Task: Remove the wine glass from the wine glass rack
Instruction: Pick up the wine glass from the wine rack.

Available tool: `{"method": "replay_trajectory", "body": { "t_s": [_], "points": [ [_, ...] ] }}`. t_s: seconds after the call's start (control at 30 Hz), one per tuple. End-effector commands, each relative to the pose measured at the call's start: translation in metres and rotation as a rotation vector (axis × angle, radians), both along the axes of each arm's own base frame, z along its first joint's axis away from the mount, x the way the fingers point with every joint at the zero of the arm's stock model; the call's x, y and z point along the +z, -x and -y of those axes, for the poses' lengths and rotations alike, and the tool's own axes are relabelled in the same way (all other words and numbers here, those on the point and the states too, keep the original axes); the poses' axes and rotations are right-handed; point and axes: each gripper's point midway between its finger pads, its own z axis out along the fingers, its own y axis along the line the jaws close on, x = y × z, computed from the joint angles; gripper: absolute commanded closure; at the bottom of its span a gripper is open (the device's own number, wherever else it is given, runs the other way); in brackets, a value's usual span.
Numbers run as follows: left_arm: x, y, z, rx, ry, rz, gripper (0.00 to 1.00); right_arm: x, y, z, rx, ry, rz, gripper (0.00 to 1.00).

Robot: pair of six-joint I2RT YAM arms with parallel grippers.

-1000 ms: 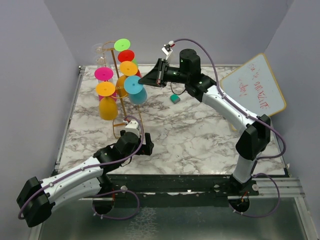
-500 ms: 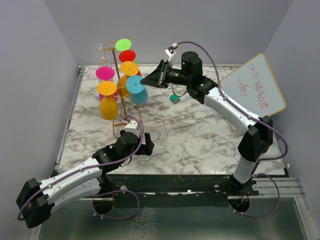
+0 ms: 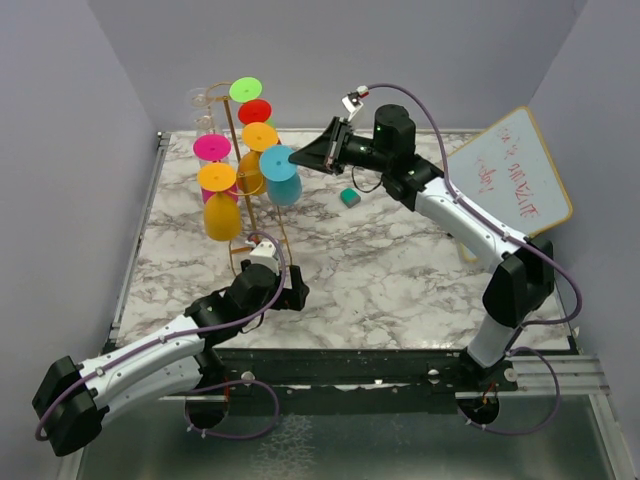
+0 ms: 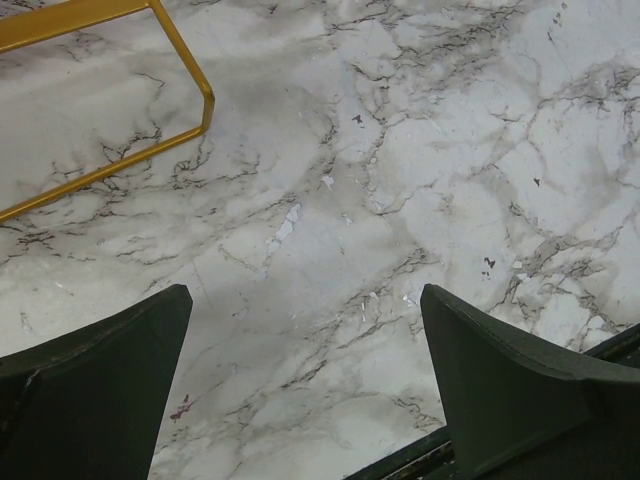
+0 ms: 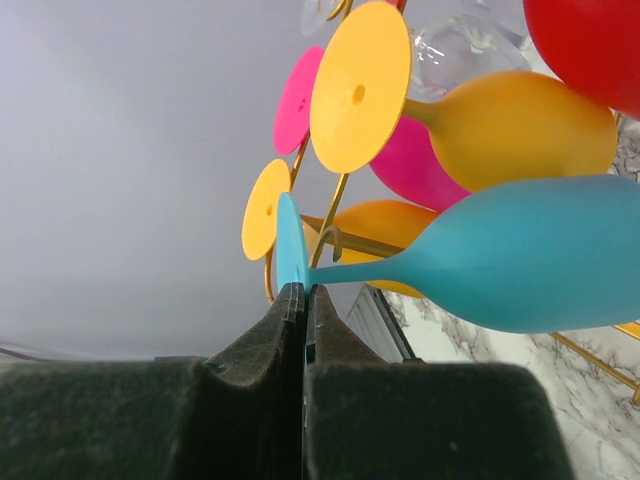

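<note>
- Marble table [image 3: 400, 270] with grey-purple walls around it holds the gold wine glass rack [image 4: 183, 50].
- Many bright glasses hang on the rack by their round feet. The hooks catch each foot, so the glasses do not fall.
- One blue wine glass [image 5: 520, 260] is the one to take. It hangs upside down in the air, just beside the rack and next to an orange glass [image 5: 520, 125].
- Squeezed tight, the right gripper [image 5: 303, 297] pinches the thin edge of the blue foot [image 5: 288, 240]. I think holding the foot lets it pull the stem sideways out of its hook.
- From the jaws, the stem and bowl hang down. The stem runs close by a gold hook [image 5: 330, 240], and I cannot tell if it is free.
- Wide open and holding nothing, the left gripper [image 4: 305, 375] hangs low over the table by the rack's bottom wire. Maybe it waits there to steady the rack.
</note>
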Motion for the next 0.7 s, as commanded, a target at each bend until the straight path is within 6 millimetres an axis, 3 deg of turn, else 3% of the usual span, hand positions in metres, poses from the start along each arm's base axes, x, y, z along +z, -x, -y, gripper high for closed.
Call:
{"method": "replay_trajectory", "body": {
  "t_s": [0.0, 0.4, 0.67],
  "points": [
    [0.012, -0.001, 0.01, -0.028, 0.038, 0.011, 0.01, 0.024, 0.006, 0.01, 0.003, -0.045, 0.045, 1.0],
    [0.021, 0.0, 0.013, -0.051, 0.052, 0.028, 0.01, 0.021, -0.006, 0.009, -0.04, -0.045, 0.03, 1.0],
    [0.038, 0.005, 0.022, -0.123, 0.084, 0.062, 0.01, 0.014, -0.014, 0.043, -0.167, -0.026, 0.046, 1.0]
  ]
}}
